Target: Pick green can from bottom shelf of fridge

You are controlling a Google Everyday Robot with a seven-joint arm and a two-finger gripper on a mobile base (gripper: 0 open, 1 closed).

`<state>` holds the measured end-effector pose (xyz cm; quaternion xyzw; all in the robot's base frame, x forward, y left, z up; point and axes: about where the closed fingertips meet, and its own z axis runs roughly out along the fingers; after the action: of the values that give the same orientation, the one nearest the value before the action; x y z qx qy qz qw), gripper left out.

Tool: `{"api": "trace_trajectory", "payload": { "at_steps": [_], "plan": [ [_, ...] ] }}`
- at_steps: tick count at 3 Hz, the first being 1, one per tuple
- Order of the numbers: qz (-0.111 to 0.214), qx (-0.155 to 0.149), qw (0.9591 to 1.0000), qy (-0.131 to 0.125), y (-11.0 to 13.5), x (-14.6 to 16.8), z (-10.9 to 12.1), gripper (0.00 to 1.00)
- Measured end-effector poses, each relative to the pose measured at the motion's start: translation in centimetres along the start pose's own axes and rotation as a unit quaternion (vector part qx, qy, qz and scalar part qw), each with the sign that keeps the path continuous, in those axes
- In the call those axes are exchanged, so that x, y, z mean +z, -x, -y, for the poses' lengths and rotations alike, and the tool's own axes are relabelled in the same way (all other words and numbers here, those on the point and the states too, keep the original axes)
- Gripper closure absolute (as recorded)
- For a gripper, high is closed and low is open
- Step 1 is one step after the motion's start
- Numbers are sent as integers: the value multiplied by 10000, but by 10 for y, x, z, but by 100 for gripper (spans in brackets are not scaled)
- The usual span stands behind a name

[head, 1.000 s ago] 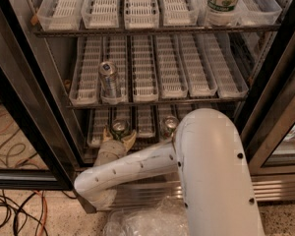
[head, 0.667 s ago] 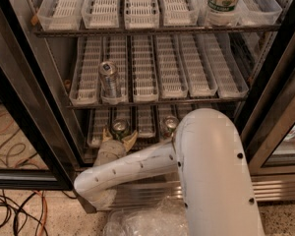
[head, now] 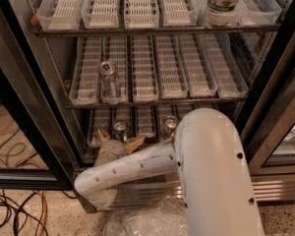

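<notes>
**Figure: Gripper at the green can, bottom shelf — open for the grasp**

The arm (head: 132,168) reaches low into the open fridge (head: 53,77). The gripper (head: 119,140) sits at the front edge of the bottom shelf (head: 145,121). Its two tan fingers (head: 136,142) are spread apart with nothing held. The green can (head: 120,128) stands upright in a lane tray near the shelf front. It shows between the fingers and slightly above them. Whether the tips already flank its sides or stop just short cannot be told from this angle. A paler can (head: 169,125) stands a few lanes to the right, apart from the gripper. A tall can (head: 109,80) stands on the rack above, directly over the work area.

The step in hand is judged to be the final approach and closure. To do it well:

- Keep the can centred between the fingers, so neither tip pushes it back along its lane.
- Advance until the fingers reach the can's sides rather than its rim, then close.
- Lift only a little, since the rack above leaves scant headroom.
- Withdraw straight out along the lane.
</notes>
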<state>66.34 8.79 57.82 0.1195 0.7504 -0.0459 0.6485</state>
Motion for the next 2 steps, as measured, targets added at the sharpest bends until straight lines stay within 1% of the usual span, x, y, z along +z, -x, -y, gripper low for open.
{"api": "trace_trajectory", "payload": {
  "at_steps": [1,2],
  "plan": [
    [-2,-52,9998,178,5,0,-8,1],
    [113,-102,9995,287,17,-3,-13,1]
  ]
}}
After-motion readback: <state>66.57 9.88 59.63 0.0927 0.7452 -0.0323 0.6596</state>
